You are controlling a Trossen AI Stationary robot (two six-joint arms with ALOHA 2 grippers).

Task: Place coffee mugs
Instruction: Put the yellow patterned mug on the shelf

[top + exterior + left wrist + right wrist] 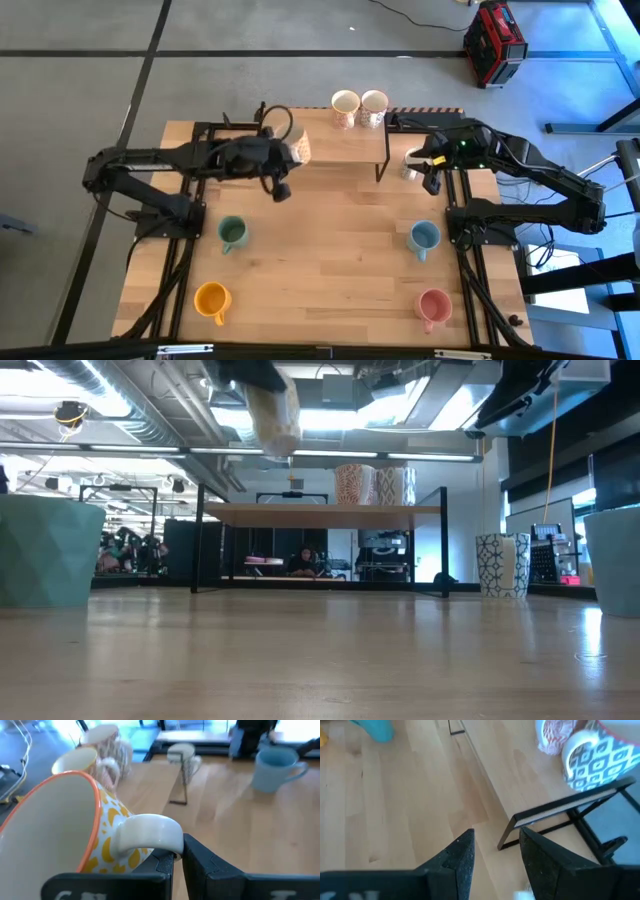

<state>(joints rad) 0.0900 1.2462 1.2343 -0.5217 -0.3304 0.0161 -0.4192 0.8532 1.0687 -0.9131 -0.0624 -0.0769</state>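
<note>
My left gripper (284, 158) (177, 857) is shut on a white mug with an orange rim and yellow-orange pattern (299, 148) (274, 408). It holds the mug in the air over the left end of the raised wooden shelf (340, 140) (320, 510). Two patterned cream mugs (345, 108) (374, 108) stand on the shelf. My right gripper (432, 178) (496, 852) is open, touches nothing, and hovers beside a blue-patterned white mug (411, 165) (500, 565) standing on the table by the shelf's right leg. Green (233, 235), orange (212, 298), light blue (424, 238) and pink (433, 305) mugs stand on the table. My left gripper pinches the mug's white side handle (150, 832) between its two fingers, which lie across the loop. The mug is lifted clear of shelf and table. It is tilted, with its mouth facing back toward the wrist camera.
The shelf stands on thin black legs (506, 836) (445, 540) at the table's far side. Its left and middle top is bare wood. Black arm mounts (170, 215) (480, 220) flank the open middle of the table (330, 250). A red case (494, 42) sits on the floor beyond.
</note>
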